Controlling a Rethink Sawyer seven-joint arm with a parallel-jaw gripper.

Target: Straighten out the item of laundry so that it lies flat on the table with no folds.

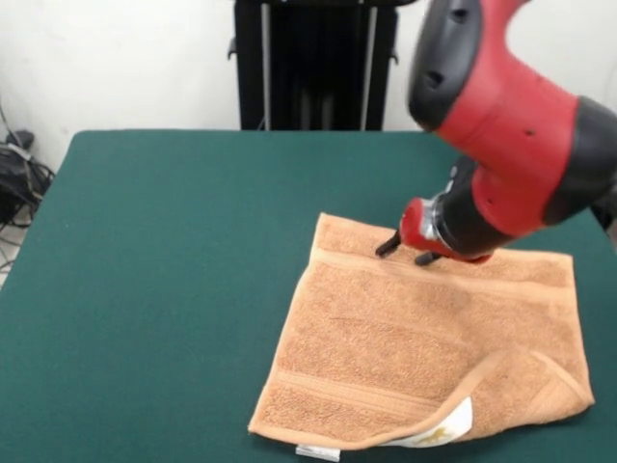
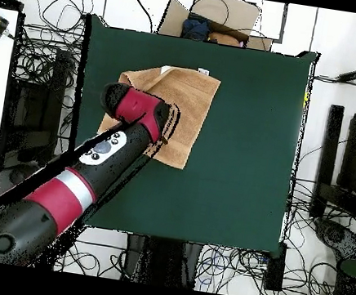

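Gripper (image 1: 406,251) tips spread apart, two black fingers (image 1: 388,245) down at the towel's far woven band, touching or just above the terry, can't tell which; nothing pinched. In overhead view the gripper (image 2: 171,122) is mostly hidden under the red-black arm (image 2: 88,165), which comes in from 7 o'clock. Front view: arm (image 1: 521,125) enters from 1 o'clock, bulky red wrist over the towel's far right part.

Towel (image 1: 415,338), orange-tan, sits at 4 o'clock on the table (image 1: 164,289) in front view, mostly spread. Near right corner folded over onto the top, a diagonal flap from about 5 o'clock; white tag (image 1: 439,429) showing at that fold, a second small tag (image 1: 318,452) at the near edge. Overhead: towel (image 2: 193,98) at upper left of the green table (image 2: 247,148), partly covered by the arm.
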